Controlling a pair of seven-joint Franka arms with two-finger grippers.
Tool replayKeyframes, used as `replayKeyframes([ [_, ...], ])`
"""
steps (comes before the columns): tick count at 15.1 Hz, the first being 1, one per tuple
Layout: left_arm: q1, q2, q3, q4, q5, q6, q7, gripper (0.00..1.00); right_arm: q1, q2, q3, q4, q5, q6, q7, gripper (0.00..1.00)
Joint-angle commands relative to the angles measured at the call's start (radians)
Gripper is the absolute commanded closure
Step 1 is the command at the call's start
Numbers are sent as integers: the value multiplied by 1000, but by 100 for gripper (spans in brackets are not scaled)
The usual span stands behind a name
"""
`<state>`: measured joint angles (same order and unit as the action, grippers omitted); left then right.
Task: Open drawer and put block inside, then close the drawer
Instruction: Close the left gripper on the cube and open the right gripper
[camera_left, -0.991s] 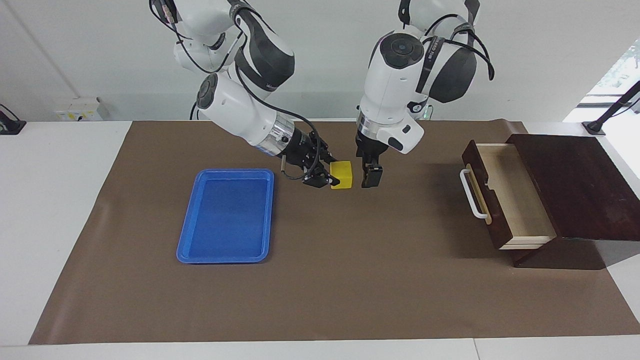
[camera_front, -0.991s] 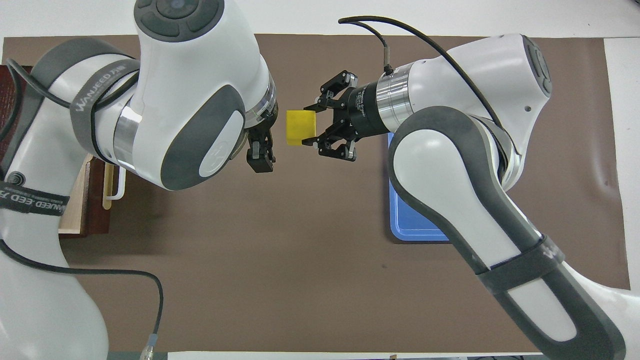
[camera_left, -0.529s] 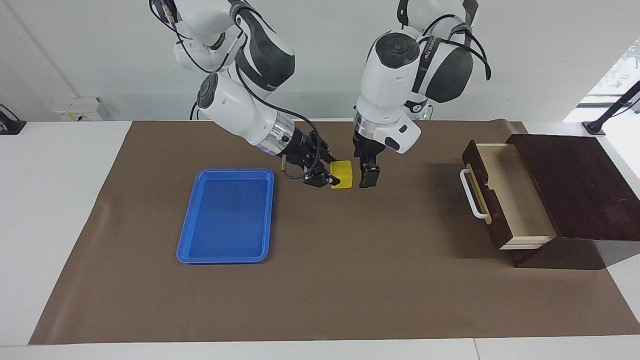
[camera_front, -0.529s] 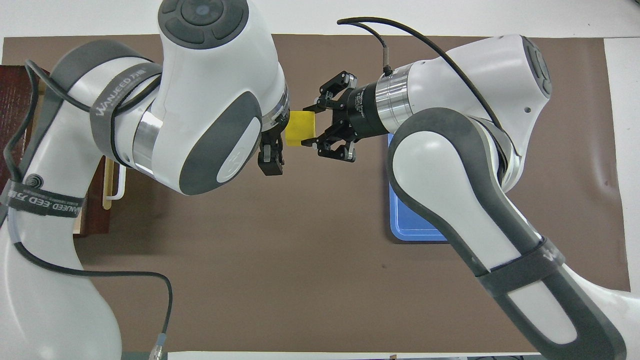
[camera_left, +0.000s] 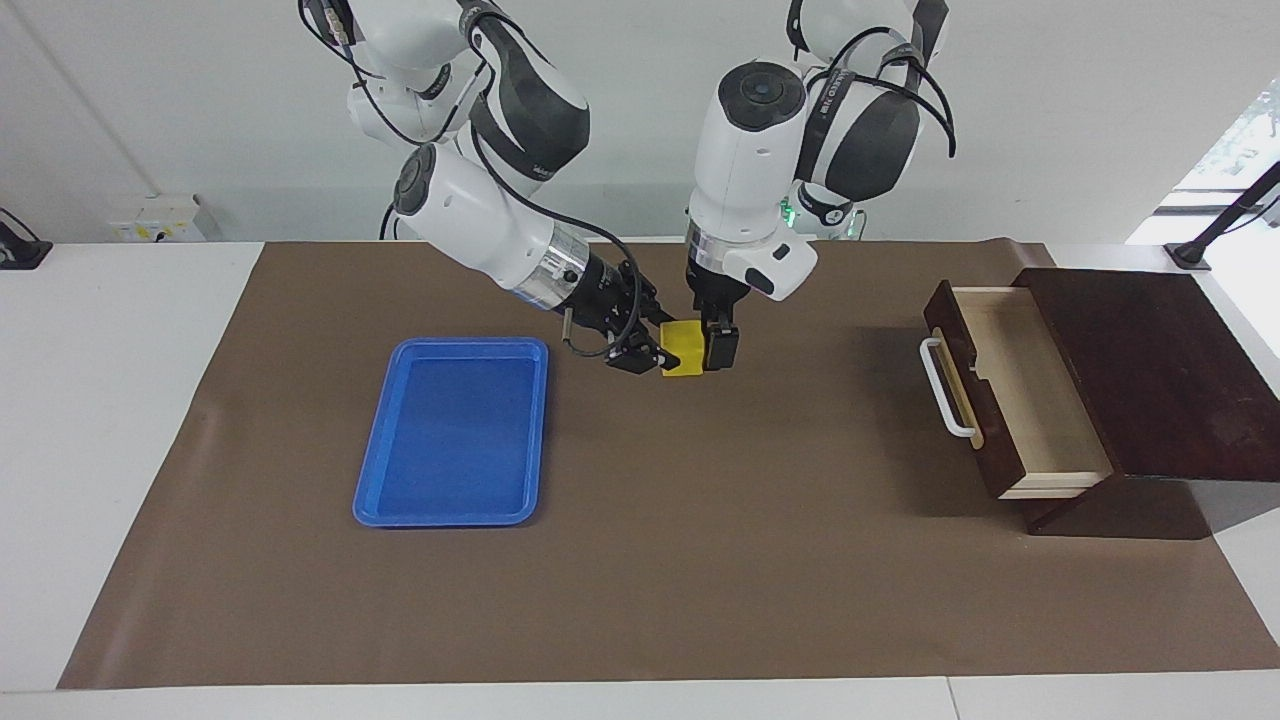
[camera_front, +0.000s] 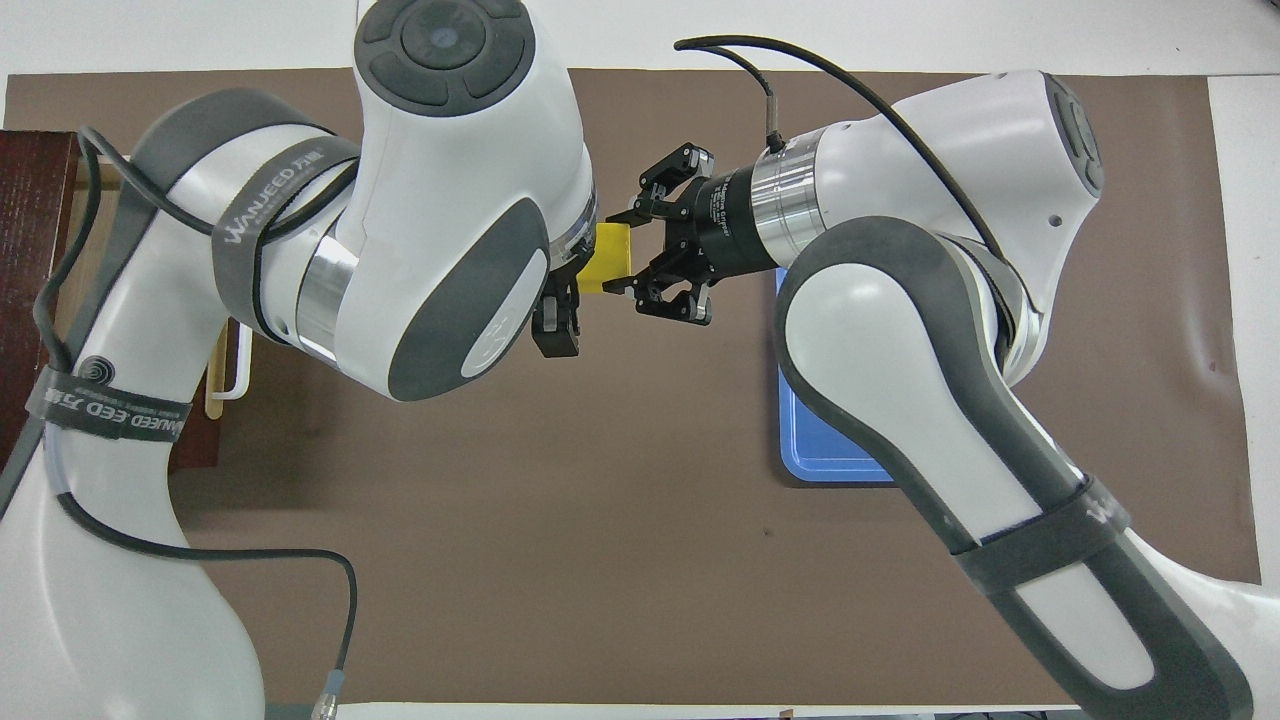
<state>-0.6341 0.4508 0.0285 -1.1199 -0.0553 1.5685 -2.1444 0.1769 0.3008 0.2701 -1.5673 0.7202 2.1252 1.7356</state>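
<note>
While the yellow block (camera_left: 683, 349) hangs in mid-air above the brown mat (camera_left: 640, 560), a handover between the arms looks to be under way. Going left to right across the facing view, the blue plastic tray (camera_left: 372, 480) lies flat on the mat toward the right arm's end, at about nine o'clock from the block, with nothing in it. Next comes the right gripper (camera_left: 655, 351), reaching in slantwise from ten o'clock, its fingertips pinching the block's end so that the rest of the cube sticks out free for a second hold. At three o'clock of the block the left gripper (camera_left: 714, 345) points straight down, its fingers spread wide and standing about the cube's free end; whether they touch it yet I cannot tell. That spread suggests it is lining up to take the block, since the left arm stands nearer the drawer. Toward the left arm's end of the table sits the dark wooden box (camera_left: 1150, 370), its drawer (camera_left: 1020, 390) already pulled out, pale interior bare, white bar handle (camera_left: 938, 390) facing the middle of the mat, ready to receive the block.
</note>
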Motion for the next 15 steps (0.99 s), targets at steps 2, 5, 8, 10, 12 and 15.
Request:
replayKeyframes([
  [2, -27, 45, 24, 74, 19, -30, -29, 0, 3, -26, 0, -27, -12, 21, 27, 100],
  [5, -36, 46, 24, 74, 17, -25, -35, 0, 1, -26, 0, -27, -11, 21, 27, 100],
  [8, -41, 49, 24, 74, 17, -21, -40, 0, 1, -26, 0, -27, -11, 21, 27, 100],
  [10, -42, 49, 24, 74, 17, -19, -40, 0, 1, -26, 0, -27, -12, 21, 27, 100],
  [12, -41, 49, 24, 74, 17, -19, -40, 13, 1, -26, 0, -27, -10, 21, 27, 100],
  [15, -41, 49, 24, 74, 17, -4, -40, 70, 1, -26, 1, -27, -12, 21, 27, 100],
])
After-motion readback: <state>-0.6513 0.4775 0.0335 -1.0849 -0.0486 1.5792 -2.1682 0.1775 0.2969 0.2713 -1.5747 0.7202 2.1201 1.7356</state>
